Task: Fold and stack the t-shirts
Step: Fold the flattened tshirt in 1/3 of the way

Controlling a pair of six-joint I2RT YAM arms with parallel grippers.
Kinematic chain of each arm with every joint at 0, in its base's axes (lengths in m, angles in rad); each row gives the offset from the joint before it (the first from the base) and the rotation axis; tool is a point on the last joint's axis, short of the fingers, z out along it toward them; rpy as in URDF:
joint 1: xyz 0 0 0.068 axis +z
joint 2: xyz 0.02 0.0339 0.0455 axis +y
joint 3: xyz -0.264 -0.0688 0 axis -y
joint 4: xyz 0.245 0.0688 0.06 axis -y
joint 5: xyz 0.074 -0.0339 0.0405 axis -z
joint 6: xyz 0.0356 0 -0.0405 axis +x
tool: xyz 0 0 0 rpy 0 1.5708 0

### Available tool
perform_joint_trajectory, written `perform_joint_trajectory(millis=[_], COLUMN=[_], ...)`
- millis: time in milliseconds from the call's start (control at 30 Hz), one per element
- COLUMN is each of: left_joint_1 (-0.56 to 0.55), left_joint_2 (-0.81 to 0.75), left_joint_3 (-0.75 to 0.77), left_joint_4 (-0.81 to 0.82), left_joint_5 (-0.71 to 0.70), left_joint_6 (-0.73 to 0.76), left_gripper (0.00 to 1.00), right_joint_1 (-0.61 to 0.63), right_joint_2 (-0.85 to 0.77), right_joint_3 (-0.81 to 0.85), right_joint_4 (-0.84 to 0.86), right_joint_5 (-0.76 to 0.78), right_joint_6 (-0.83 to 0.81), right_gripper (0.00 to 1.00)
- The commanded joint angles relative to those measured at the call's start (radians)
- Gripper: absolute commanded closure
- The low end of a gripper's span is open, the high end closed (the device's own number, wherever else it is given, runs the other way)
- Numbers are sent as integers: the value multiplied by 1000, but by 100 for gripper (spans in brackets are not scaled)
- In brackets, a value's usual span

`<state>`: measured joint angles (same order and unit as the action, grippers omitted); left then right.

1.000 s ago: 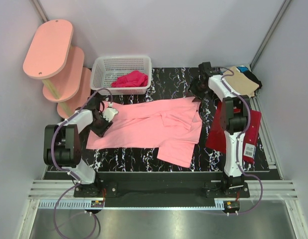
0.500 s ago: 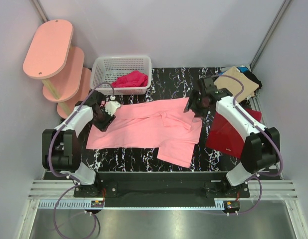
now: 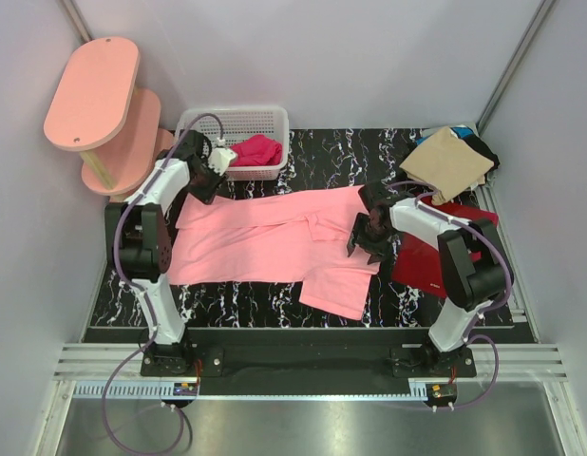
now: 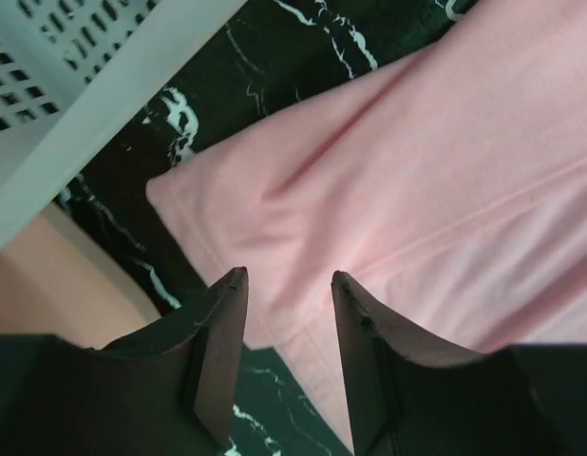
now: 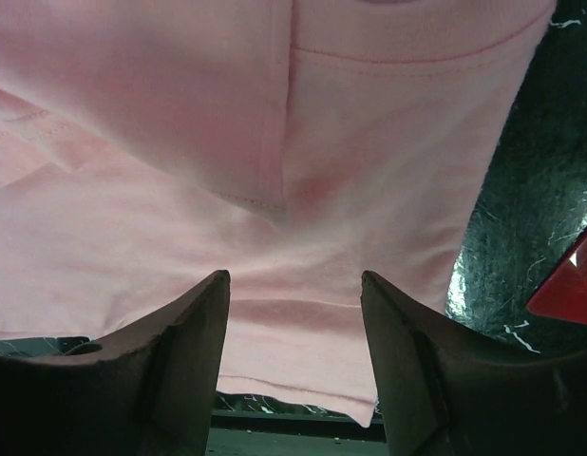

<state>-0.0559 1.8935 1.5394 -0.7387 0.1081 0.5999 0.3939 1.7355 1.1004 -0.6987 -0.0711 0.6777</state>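
A large salmon-pink t-shirt (image 3: 274,237) lies spread across the black marbled table (image 3: 331,152), one sleeve hanging toward the front. My left gripper (image 3: 200,182) is open above its far left corner, near the basket; in the left wrist view (image 4: 289,285) the pink cloth (image 4: 445,171) lies under the jaws. My right gripper (image 3: 362,239) is open over the shirt's right edge; the right wrist view (image 5: 293,285) shows the pink sleeve and hem (image 5: 369,142) below it. A dark red board lies at the right, a tan t-shirt on a black one at the back right.
A white plastic basket (image 3: 194,133) holding a crumpled crimson cloth (image 3: 254,150) stands at the back left, close to my left gripper; its wall shows in the left wrist view (image 4: 75,114). A pink tiered shelf (image 3: 94,95) stands beyond the table's left edge.
My left gripper has moved away from me to the shirt's far left corner by the basket. My right gripper has swung from the back right down onto the shirt's right edge.
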Motion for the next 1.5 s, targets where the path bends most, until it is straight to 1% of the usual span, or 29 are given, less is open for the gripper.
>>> perform_joint_trajectory(millis=[0, 233, 400, 567, 667, 800, 867, 967, 1000, 1067, 1100, 1167, 1200, 1300, 1333, 1467], left_joint_1=[-33, -36, -30, -15, -13, -13, -13, -13, -13, -13, -13, -13, -13, -13, -13, -13], left_joint_2=[87, 173, 203, 196, 173, 133, 121, 101, 86, 52, 39, 10, 4, 15, 24, 94], left_joint_3=[70, 108, 110, 88, 62, 28, 10, -12, -16, -30, -33, -27, -22, 27, 36, 74], left_joint_4=[-8, -7, -8, -7, -1, 9, 10, 13, 13, 12, 12, 12, 12, 12, 12, 12], left_joint_5=[-24, -44, -68, -58, -50, -39, -36, -30, -28, -24, -22, -12, -5, 13, 15, 4], left_joint_6=[-17, -15, 0, 6, 9, 11, 11, 9, 8, 11, 12, 12, 11, -5, -9, -23], left_gripper=[55, 55, 55, 55, 55, 55, 55, 56, 56, 56, 56, 56, 56, 56, 56, 56], right_joint_1=[11, 19, 22, 22, 22, 22, 23, 22, 23, 22, 22, 20, 20, 19, 16, -4], right_joint_2=[21, 41, 0, -82, -112, -126, -128, -122, -122, -128, -129, -120, -111, -27, 30, 163], right_joint_3=[3, -45, -92, -140, -162, -178, -157, -65, 3, 77, 149, 217, 280, 392, 413, 480], right_joint_4=[41, 47, 7, -62, -87, -111, -133, -186, -203, -243, -254, -259, -259, -257, -248, -216], right_joint_5=[-22, -33, -16, 24, 21, 19, 22, 28, 31, 40, 47, 60, 66, 138, 155, 169], right_joint_6=[6, 7, 6, -6, -6, -15, -32, -53, -56, -63, -63, -64, -66, -67, -66, -44], right_gripper=[35, 36, 37, 36, 36, 36, 36, 34, 33, 33, 32, 32, 31, 30, 30, 31])
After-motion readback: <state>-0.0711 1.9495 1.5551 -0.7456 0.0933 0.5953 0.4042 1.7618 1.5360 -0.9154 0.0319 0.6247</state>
